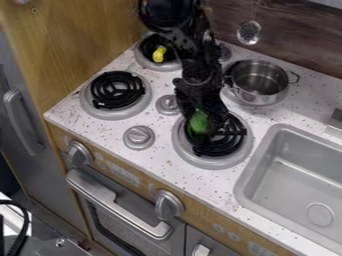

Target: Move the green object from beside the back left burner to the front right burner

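The black gripper [206, 131] hangs low over the front right burner [212, 161], with a green thing [198, 122] at its lower end; whether it is wide, narrow or holding that thing, the observer cannot tell. A narrow strip of counter [155, 162] parts this burner from the sink [248, 182] on the right, and another runs to the front edge. Close behind, the metal pot [259, 90] stands beside the arm, leaving little room there; more open counter lies around the silver knob [139, 137] to the left. The pot is shiny and round, the 3 burners in sight have black coils, and the sink is smooth grey with rounded corners. A yellow thing [159, 54] rests on the rear left burner [141, 61]. The counter is white and speckled, beside a wood-grained panel [80, 45] and above an oven handle [110, 200].
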You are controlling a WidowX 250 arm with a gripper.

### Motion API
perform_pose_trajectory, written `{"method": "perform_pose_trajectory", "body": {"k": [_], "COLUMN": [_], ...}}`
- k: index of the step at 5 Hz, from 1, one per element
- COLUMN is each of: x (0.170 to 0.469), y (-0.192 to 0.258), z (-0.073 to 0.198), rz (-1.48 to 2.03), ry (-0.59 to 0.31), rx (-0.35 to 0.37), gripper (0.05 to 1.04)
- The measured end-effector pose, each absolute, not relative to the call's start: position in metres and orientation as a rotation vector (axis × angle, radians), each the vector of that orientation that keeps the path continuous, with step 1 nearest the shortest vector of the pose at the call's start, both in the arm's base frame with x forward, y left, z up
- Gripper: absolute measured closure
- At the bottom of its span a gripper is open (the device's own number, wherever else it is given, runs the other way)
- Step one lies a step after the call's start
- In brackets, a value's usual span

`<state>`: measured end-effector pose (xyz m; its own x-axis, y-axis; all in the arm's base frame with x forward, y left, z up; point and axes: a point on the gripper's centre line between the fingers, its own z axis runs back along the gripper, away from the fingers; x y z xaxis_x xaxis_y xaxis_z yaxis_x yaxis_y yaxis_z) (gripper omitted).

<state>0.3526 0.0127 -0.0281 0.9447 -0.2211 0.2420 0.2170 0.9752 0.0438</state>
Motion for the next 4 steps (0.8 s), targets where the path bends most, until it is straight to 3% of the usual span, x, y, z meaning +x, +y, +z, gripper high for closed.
{"method": "perform_pose_trajectory", "body": {"k": [1,3,4], "x": [0.355,0.354,0.35], "y": [0.011,0.016,0.023], "z": [-0.005,0.029,0.034], "rz": [-0.205,-0.19,-0.171], "ry": [-0.253,-0.302,-0.239], "rx": [-0.003,0.037,0.076], "gripper": [0.085,0.085,0.085]}}
